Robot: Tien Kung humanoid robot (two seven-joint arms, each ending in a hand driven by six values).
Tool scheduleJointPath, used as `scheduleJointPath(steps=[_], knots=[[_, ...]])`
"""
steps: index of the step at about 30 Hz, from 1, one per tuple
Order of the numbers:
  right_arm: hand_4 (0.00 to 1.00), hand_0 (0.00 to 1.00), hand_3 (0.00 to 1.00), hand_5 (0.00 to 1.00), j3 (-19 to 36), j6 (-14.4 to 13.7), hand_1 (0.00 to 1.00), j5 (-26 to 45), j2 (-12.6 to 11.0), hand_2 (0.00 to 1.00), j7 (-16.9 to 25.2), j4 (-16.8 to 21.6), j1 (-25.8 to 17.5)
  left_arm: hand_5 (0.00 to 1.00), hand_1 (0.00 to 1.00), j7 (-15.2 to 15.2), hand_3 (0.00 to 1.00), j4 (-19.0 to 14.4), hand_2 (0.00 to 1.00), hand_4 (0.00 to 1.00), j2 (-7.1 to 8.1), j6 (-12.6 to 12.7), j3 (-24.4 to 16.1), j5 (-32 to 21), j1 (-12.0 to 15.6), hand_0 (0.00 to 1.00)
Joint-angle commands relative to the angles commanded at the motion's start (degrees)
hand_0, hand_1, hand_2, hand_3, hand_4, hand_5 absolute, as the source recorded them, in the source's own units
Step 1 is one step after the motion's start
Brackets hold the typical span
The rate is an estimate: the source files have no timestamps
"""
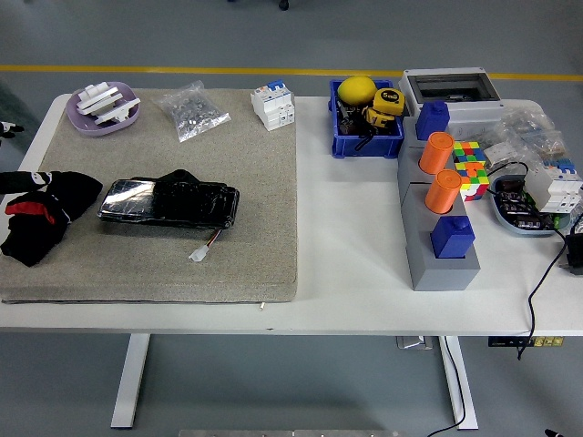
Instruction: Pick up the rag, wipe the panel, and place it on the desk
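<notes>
Currently the black-and-red rag [41,214] lies bunched at the left edge of the beige mat [264,237] on the white bench [355,282]. At that edge the left hand [20,180] hovers near it; finger state cannot be determined. Just right of the rag lies the glossy black panel [169,202], flat, white connector [198,254] trailing.

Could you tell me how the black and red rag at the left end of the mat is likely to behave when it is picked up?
The rag lies crumpled in soft folds, so it will probably hang limp and change shape when lifted. It looks like light cloth, unlikely to roll or slip away. A loose corner may drag across the mat toward the black panel beside it.
</notes>
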Motion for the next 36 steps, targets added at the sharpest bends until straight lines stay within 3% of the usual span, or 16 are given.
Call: scheduleJointPath(steps=[15, 25, 36], knots=[[0.998, 0.71, 0.637, 0.552, 0.72, -0.06, 0.676, -0.97, -0.18, 0.693, -0.44, 0.05, 0.36, 0.411, 0.849, -0.05, 0.843, 6.14, 0.854, 0.998, -3.51, -0.12, 3.52, -2.51, -1.66, 0.74], [0.998, 0.71, 0.637, 0.552, 1.12, -0.1, 0.676, -1.64, -0.23, 0.693, -0.64, 0.05, 0.73, 0.417, 0.845, 0.58, 0.84, 10.95, 0.853, 0.998, -3.82, 1.91, 8.23, -5.36, -3.4, 0.736], [0.998, 0.709, 0.637, 0.552, 1.82, -0.19, 0.676, -2.46, -0.51, 0.693, -1.02, 0.02, 1.03, 0.407, 0.804, 0.65, 0.834, 14.02, 0.841, 0.986, -4.87, 2.55, 10.93, -8.0, -5.24, 0.693]])
